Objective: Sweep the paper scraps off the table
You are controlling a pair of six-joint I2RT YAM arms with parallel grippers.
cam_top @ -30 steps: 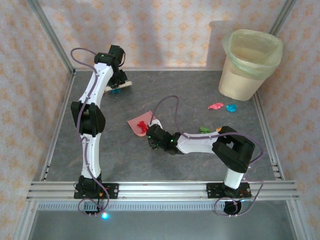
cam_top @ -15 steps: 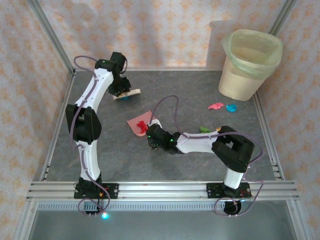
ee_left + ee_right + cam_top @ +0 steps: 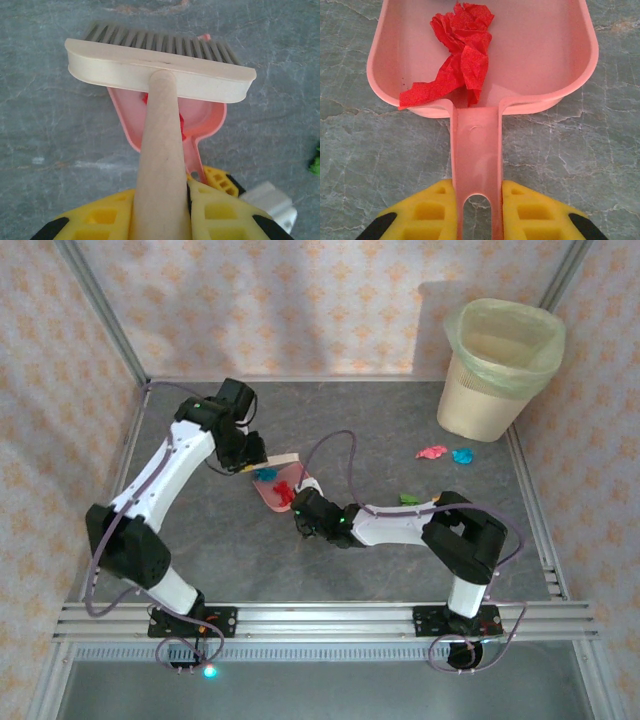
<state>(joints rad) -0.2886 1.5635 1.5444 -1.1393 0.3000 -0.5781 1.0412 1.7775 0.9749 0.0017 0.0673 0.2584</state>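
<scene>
- Near the table's (image 3: 380, 420) centre, the wooden hand brush (image 3: 160, 75) now stands at the mouth of the pink dustpan (image 3: 535, 60). A second ago it was up in the 11 o'clock corner.
- A blue scrap (image 3: 266, 474) has travelled with it and now lies at the pan's lip, just under the brush head.
- The left gripper (image 3: 160, 200) pinches the brush's round handle between its yellow fingers.
- The right gripper (image 3: 477, 205) is clamped on the dustpan's flat handle and has not shifted. The pan lies flat on the stone.
- A red scrap (image 3: 462, 50) already sits inside the pan, toward the handle end.
- As I judge it, one more wad is nearly collected, and a short stroke toward 5 o'clock should push it in.
- Other paper scraps are still out. A pink wad (image 3: 431, 452) and a second blue wad (image 3: 462, 455) lie at 2 o'clock by the bin's foot. A green wad (image 3: 408, 499) and an orange wad (image 3: 437, 499) lie at 3 o'clock beside the right forearm.
- The surface is dark grey, stone-veined and level, so light wads should slide on it easily. Aluminium rails (image 3: 320, 618) edge it.
- Orange floral walls (image 3: 300, 300) close in three sides, and a lined waste bin (image 3: 500, 370) stands in the 2 o'clock corner.
</scene>
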